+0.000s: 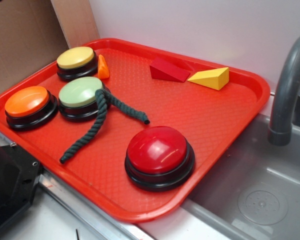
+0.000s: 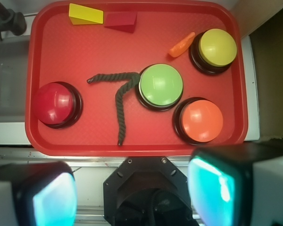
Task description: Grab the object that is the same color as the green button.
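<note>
Rope point(image 2: 121, 101) judged limp, light, grippy; best pinched mid-length, clear of green button point(image 2: 160, 85). Gripper point(image 2: 132, 197) is seen spread, empty.

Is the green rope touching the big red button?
No, the green rope lies bent against the green button, with bare tray between it and the big red button.

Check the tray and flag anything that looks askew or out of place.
The dark green rope lies bent in a loose V, its bend draped against the green button rather than lying free. The orange wedge is tucked tight against the yellow button, away from the red wedge and yellow wedge. Nothing looks spilled or damaged.
</note>
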Robot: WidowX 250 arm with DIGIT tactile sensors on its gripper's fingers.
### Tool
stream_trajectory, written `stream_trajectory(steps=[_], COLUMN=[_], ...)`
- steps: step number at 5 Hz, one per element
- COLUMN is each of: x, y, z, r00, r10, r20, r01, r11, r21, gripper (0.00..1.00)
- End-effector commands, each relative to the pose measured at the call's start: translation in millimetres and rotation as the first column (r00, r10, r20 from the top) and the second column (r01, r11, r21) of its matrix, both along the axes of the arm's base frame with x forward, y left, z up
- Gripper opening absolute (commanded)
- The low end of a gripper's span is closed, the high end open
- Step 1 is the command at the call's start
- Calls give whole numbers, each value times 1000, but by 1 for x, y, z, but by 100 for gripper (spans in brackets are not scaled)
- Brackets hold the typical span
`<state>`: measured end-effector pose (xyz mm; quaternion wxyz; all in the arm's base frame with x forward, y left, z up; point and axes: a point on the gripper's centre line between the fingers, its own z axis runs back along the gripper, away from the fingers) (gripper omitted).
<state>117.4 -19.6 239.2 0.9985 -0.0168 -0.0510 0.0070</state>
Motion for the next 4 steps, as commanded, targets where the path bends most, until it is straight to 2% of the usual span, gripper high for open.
stream_trajectory(steps=[1, 2, 3, 4], x=[0, 4, 39, 57], y=[0, 19, 2, 10], z=[0, -10, -33, -50], r00=[1000, 977, 920, 796], r10=[0, 210, 390, 606], r20=[0, -47, -50, 11], r01=[0, -210, -391, -604], r11=[1000, 978, 920, 795], r21=[0, 11, -22, -48], gripper=[100, 100, 100, 100])
